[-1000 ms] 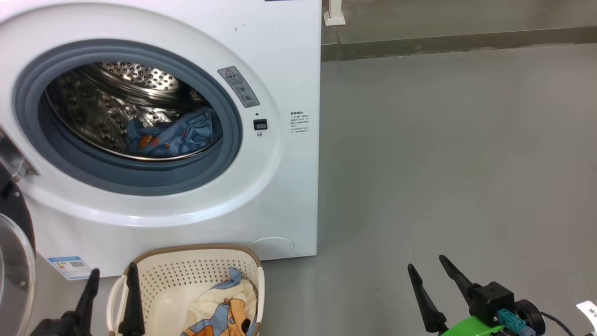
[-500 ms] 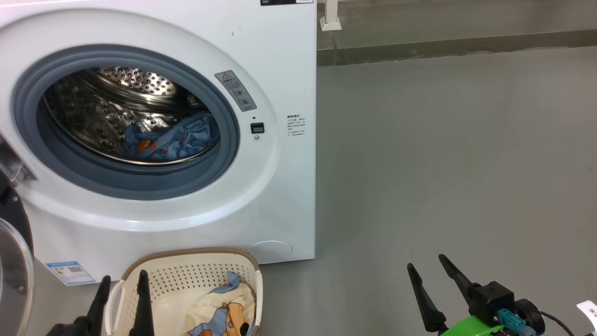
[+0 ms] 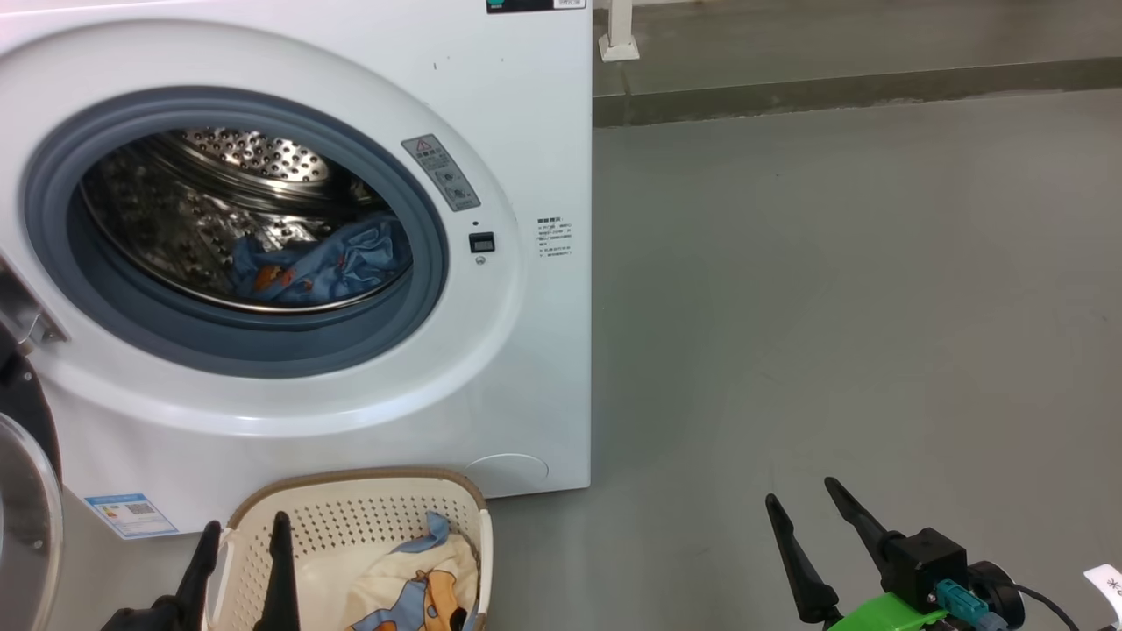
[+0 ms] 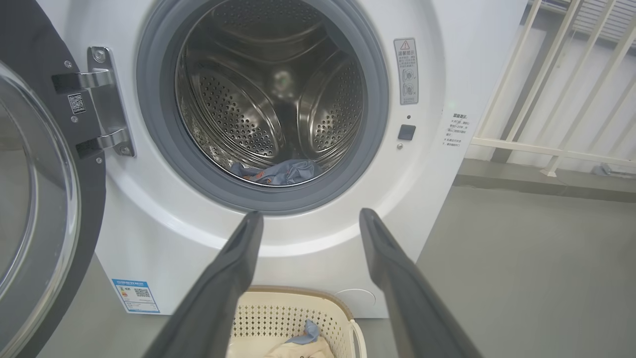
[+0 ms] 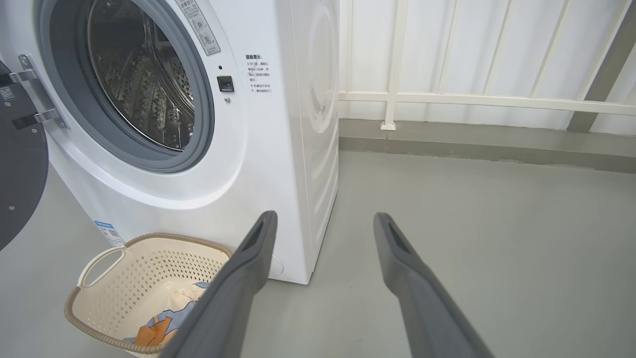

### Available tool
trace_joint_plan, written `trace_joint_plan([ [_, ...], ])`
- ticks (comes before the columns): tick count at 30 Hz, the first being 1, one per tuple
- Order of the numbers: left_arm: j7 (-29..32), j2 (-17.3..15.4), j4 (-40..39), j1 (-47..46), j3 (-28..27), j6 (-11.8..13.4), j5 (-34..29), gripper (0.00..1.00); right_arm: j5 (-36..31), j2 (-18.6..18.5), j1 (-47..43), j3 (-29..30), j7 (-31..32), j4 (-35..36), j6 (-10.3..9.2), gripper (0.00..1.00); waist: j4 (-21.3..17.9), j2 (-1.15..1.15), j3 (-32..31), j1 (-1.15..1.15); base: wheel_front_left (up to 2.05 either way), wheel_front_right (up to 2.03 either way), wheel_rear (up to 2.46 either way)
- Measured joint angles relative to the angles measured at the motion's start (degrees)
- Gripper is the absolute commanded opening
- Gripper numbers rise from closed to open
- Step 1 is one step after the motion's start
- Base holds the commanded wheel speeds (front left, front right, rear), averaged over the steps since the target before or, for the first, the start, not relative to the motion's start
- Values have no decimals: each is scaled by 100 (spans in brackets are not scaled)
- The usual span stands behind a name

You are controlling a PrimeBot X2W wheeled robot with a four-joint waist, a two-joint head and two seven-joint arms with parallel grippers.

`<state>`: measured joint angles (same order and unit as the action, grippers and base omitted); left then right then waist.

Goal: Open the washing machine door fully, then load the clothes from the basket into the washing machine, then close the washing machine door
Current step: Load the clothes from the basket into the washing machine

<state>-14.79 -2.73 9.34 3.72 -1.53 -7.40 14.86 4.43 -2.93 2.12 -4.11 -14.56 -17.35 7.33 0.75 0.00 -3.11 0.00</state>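
Note:
The white washing machine [image 3: 526, 131] stands at the left, and its door [image 3: 22, 517] is swung open at the far left edge. A blue garment [image 3: 316, 263] lies in the steel drum [image 4: 278, 94]. On the floor in front sits the cream basket [image 3: 368, 478] holding cream, blue and orange clothes [image 3: 412, 587]. My left gripper [image 3: 245, 526] is open over the basket's left end, nothing between its fingers [image 4: 233, 268]. My right gripper [image 3: 801, 492] hangs open and empty over bare floor, well to the right of the basket [image 5: 99, 258].
Grey floor [image 3: 833, 289] stretches wide to the right of the machine. A low kerb [image 3: 833, 83] and a white railing [image 5: 392, 74] run along the back. The open door [image 4: 39, 199] juts out on the machine's left side.
My left gripper has shifted to the right, from beside the basket's left handle to over its left end. The head camera has moved slightly. The right gripper has stayed put.

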Motion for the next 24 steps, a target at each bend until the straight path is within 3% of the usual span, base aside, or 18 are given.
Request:
trace_joint_plan([
  [24,0,5,102,1,36,0,7,100,0,0,-1,18,0,4,0,100,18,0,-16,0,0,0,0],
])
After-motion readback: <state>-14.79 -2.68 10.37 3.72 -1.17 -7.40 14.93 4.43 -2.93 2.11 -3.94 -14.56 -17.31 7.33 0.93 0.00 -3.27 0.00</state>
